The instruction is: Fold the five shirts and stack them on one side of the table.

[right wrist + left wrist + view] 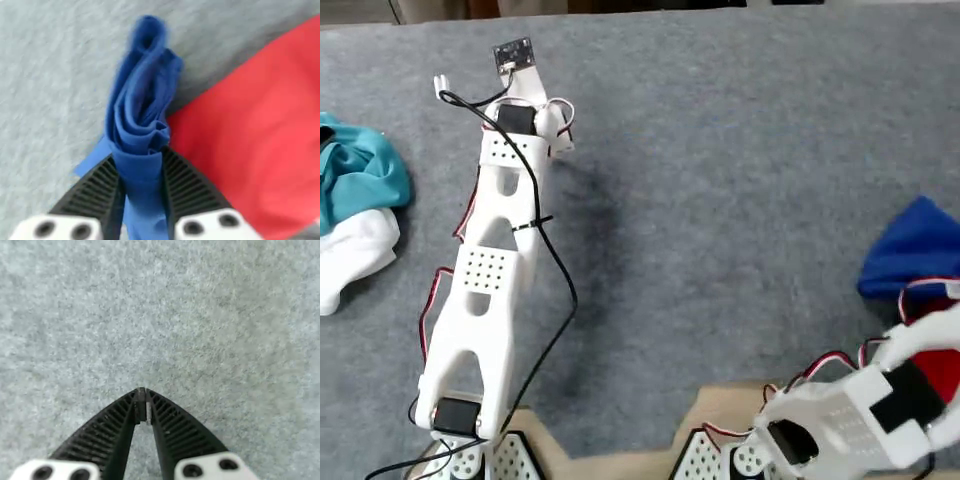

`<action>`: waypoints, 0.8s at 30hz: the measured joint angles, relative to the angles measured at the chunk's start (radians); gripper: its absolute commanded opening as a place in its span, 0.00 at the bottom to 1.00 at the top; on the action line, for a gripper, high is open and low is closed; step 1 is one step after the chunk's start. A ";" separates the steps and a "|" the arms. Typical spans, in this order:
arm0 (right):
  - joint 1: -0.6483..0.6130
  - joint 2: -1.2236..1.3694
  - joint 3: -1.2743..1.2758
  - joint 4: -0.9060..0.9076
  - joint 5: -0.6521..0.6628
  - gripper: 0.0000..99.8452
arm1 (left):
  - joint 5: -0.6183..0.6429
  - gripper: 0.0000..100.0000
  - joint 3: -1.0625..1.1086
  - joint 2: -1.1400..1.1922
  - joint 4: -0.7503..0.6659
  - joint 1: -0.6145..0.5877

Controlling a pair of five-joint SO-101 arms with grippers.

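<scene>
R: right gripper (141, 159) is pinching a bunched fold of the blue shirt (142, 100) beside the red shirt (250, 150), probably to pull it clear for folding | L: left gripper (142, 407) is hovering over the bare table (200, 315), fingers pressed together, holding nothing | teal shirt (365, 175) and white shirt (355, 255) are lying heaped far left

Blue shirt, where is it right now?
The blue shirt sits at the right side of the table in the high view, a bunched fold pinched in the jaws of the right gripper, beside a red shirt.

Teal shirt (360, 180), white shirt (355, 255) cut by high view's edge; blue shirt (915, 250) partly hidden behind right arm (860, 420).
</scene>
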 measured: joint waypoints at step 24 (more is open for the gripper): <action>0.275 -0.005 0.000 0.087 0.164 0.01 | 0.000 0.02 0.000 0.012 0.000 0.011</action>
